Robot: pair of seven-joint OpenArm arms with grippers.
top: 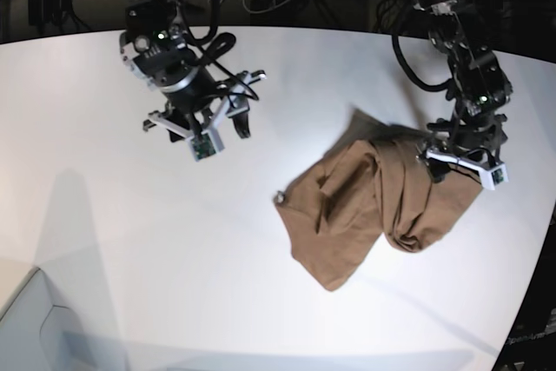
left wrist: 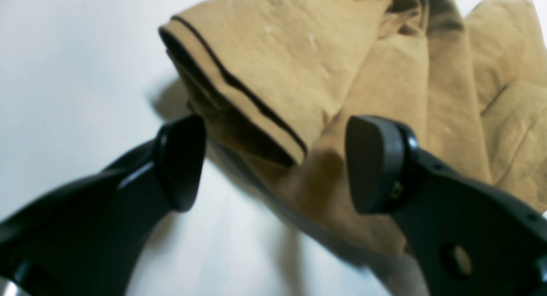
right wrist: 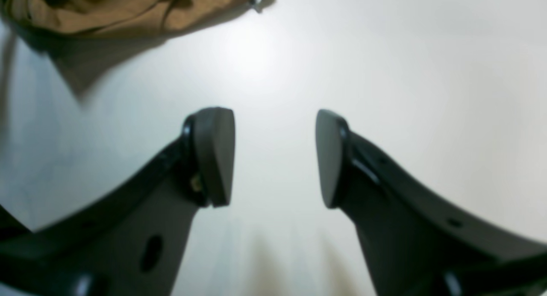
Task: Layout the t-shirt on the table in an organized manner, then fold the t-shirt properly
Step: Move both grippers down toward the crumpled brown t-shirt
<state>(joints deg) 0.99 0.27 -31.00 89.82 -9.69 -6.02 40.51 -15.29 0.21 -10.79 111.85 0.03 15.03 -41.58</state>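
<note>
Clearly, both pincers stood open with nothing between their pads. The left pincer [left wrist: 273, 163] hovered over the edge of the t-shirt [left wrist: 342, 74], its two dark fingertips [left wrist: 179, 163] spread wide; a hemmed fold of tan cloth lay beyond and between them, and the picture did not settle whether the pads touched the fabric. In the base view that left pincer [top: 453, 155] sat at the far right side of the t-shirt [top: 365, 206], right at the bunched cloth.

The t-shirt lay crumpled on the white worktop [top: 130, 241], right of the middle, with deep folds running along it and a rolled bulge toward its right end. A small pale tag showed at its left edge.

The right pincer [right wrist: 275, 159] hung over bare worktop [right wrist: 406, 74], its pads parted with only white surface showing between them. A corner of the t-shirt [right wrist: 119, 10] appeared at the upper left of that wrist view, well apart from the fingertips. In the base view the right pincer [top: 215, 123] hung over the worktop's upper left part, well apart from the garment.
</note>
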